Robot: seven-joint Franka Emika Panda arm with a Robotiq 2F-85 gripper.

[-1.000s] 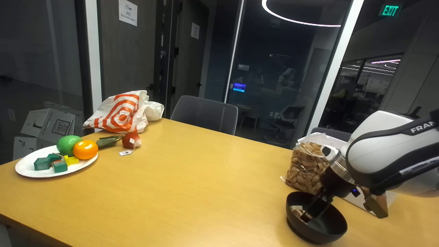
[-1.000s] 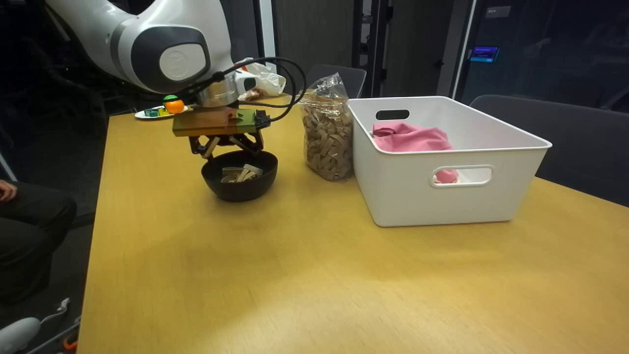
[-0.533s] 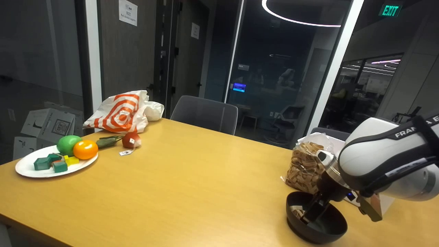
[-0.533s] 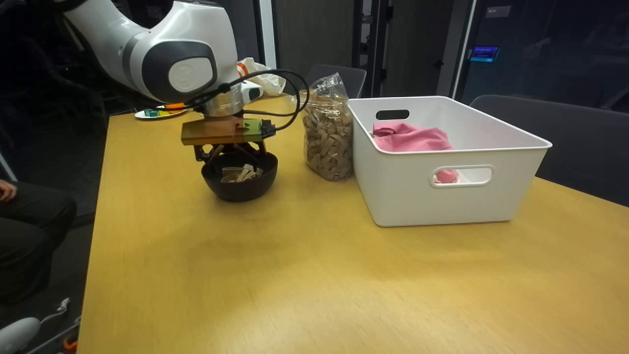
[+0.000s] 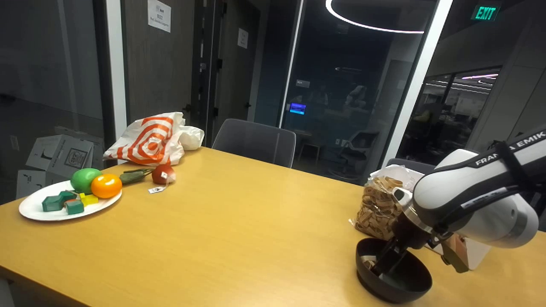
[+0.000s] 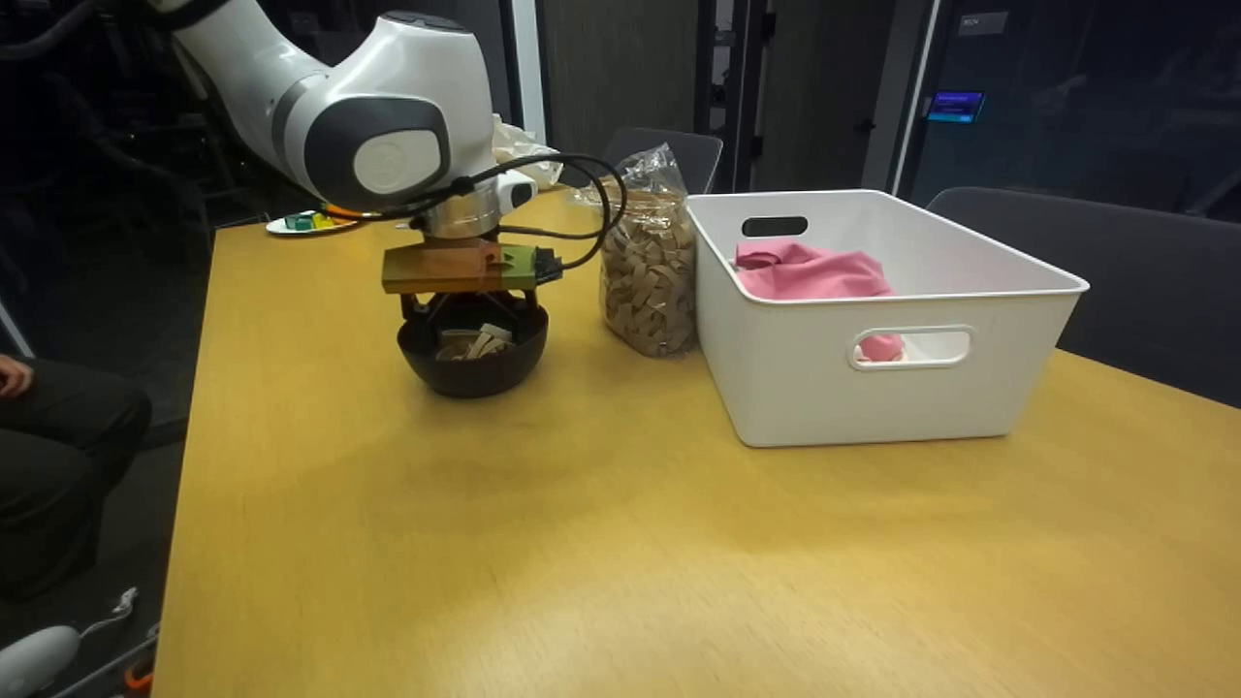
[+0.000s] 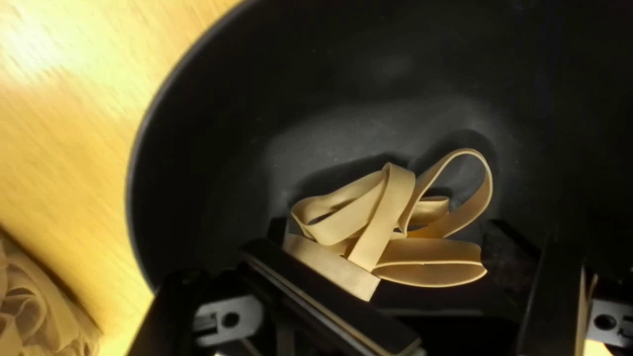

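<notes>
Inside the black bowl [image 6: 472, 380] lies a small tangle of flat tan rubber bands [image 7: 381, 222]. My gripper [image 7: 390, 235] reaches down into the bowl with its jaws wide apart. In the wrist view one of its fingers [image 7: 316, 291] slants close beside the nearest band; whether they touch I cannot tell. The other finger [image 7: 549, 291] stands on the far side of the bands. In an exterior view the bowl [image 5: 394, 290] hides the lower ends of the gripper [image 5: 386, 258] in part. Nothing is held.
A clear bag of similar bands [image 6: 648, 281] stands beside the bowl, against a white bin [image 6: 873, 397] with pink cloth [image 6: 810, 271]. Farther off are a white plate [image 5: 32, 209] with toy food, a red onion-like item [image 5: 163, 175] and a crumpled white-and-red bag [image 5: 149, 140].
My gripper has come down into the bowl and shifted over the bands, staying open. The bowl, the bands and the bag have not visibly moved.
</notes>
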